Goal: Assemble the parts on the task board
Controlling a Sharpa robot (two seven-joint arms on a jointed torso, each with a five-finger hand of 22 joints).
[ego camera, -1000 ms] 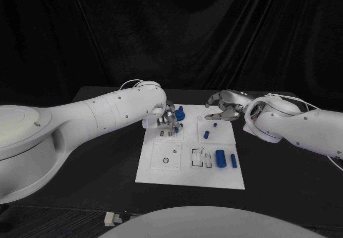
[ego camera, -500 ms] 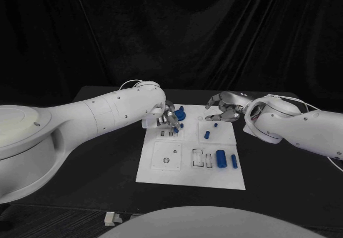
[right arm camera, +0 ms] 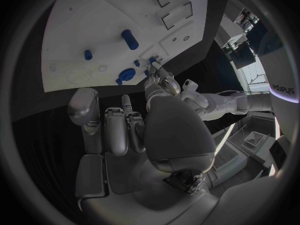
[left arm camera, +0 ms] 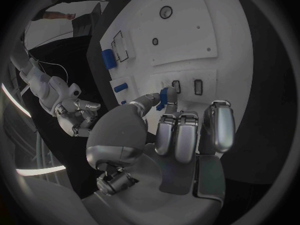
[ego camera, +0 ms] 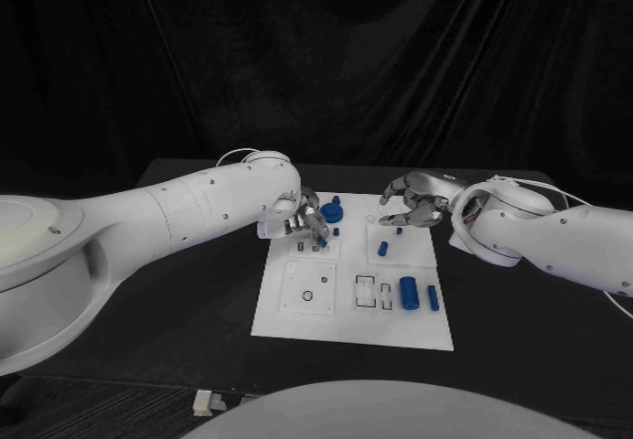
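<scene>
While the left hand (ego camera: 307, 219) pinches a small blue part (left arm camera: 166, 96), the right hand (ego camera: 412, 203) hovers empty, fingers curled.

- We see the task board (ego camera: 306, 291) as a smooth, matt white plate that looks like plastic.
- We read the blue parts (ego camera: 409, 293) as smooth plastic with a slight sheen.
- We find both hands, left hand (left arm camera: 164, 146) and right hand (right arm camera: 134, 135), in brushed, satiny silver metal.
- We see the tabletop (ego camera: 198, 302) as matt black.
</scene>
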